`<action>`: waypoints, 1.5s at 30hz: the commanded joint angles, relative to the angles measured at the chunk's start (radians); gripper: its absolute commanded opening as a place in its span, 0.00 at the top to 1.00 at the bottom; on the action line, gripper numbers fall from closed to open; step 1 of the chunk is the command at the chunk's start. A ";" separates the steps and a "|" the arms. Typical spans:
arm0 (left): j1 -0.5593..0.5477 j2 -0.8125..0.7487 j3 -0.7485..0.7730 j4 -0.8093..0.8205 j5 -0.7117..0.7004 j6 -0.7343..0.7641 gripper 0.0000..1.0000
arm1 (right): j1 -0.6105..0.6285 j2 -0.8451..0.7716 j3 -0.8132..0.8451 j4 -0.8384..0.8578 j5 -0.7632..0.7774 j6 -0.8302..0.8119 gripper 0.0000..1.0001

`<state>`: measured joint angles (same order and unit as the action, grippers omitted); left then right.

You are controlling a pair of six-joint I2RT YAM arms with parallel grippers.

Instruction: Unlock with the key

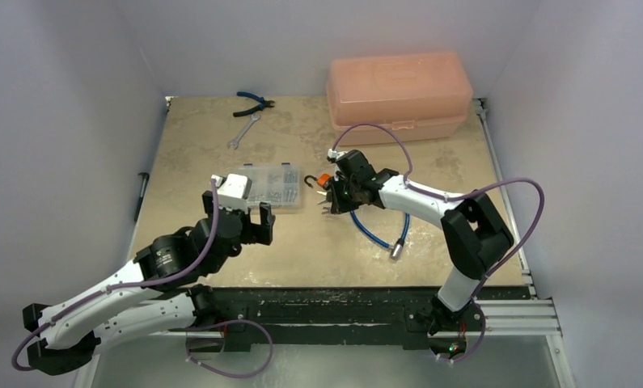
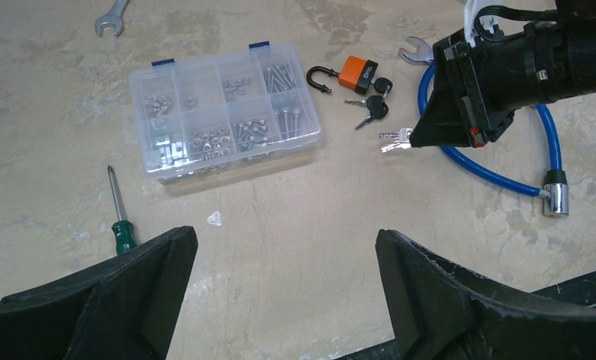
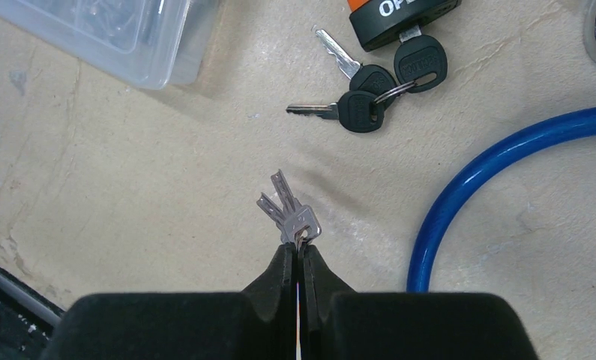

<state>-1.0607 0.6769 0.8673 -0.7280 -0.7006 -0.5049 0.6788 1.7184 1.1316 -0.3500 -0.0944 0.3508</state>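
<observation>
Left arm: comes in from the near left corner, elbow low and wrist raised, well to the left of the padlock (image 2: pixel 357 73) and nearer than it.
Left gripper (image 2: pixel 283 238): jaws spread wide with nothing between them, pointed more level than down, high over bare table to the near left of the padlock.
Right arm: bent sharply at the elbow by the right edge, with the forearm running leftward and the wrist tipped down just on the near side of the padlock.
Right gripper (image 3: pixel 295 251): jaws pressed together on the ring end of a silver key bunch (image 3: pixel 289 210), whose blades stick out past the tips.
Black-headed keys (image 3: pixel 362 111): lying flat on one ring. One has its blade at the padlock's bottom end, and two more rest just beside it. None touches the right gripper.
Padlock: orange body; the black shackle shows as a hook with one end free.
Left of padlock: a green-handled screwdriver (image 2: pixel 118 217) far off, and a clear parts box (image 2: pixel 223 109) of screws and nuts close by.
Beyond padlock: a wrench (image 1: pixel 243 133) and pliers (image 1: pixel 253 101) to the left, and an orange toolbox (image 1: pixel 399 87) to the right by the back wall.
Right of padlock: a blue cable (image 2: pixel 497 174) in a loop, ending in a metal tip.
Table (image 1: pixel 318 250): tan and mottled.
Walls (image 1: pixel 75 81): pale and plain, on three sides.
</observation>
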 commanded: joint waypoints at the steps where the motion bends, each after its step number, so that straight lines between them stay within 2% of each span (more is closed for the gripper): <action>1: 0.004 -0.020 -0.003 0.024 -0.020 -0.050 0.03 | 0.005 -0.067 -0.028 0.058 -0.024 0.042 1.00; 14: 0.004 0.007 -0.090 0.232 0.080 -0.164 0.07 | 0.004 -0.299 -0.181 0.186 -0.054 0.114 1.00; 29: 0.005 0.139 0.019 0.435 0.145 -0.238 0.08 | 0.004 -0.683 -0.416 0.439 -0.114 0.147 1.00; 36: 0.005 0.148 0.063 0.514 0.206 -0.251 0.14 | 0.004 -0.839 -0.474 0.504 -0.153 0.173 1.00; 45: 0.004 0.148 0.031 0.702 0.347 -0.251 0.25 | 0.005 -0.968 -0.481 0.542 -0.230 0.186 1.00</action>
<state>-1.0607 0.8272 0.8928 -0.1757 -0.4370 -0.7479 0.6804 0.7959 0.6502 0.1181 -0.2642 0.5251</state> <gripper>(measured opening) 0.773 0.056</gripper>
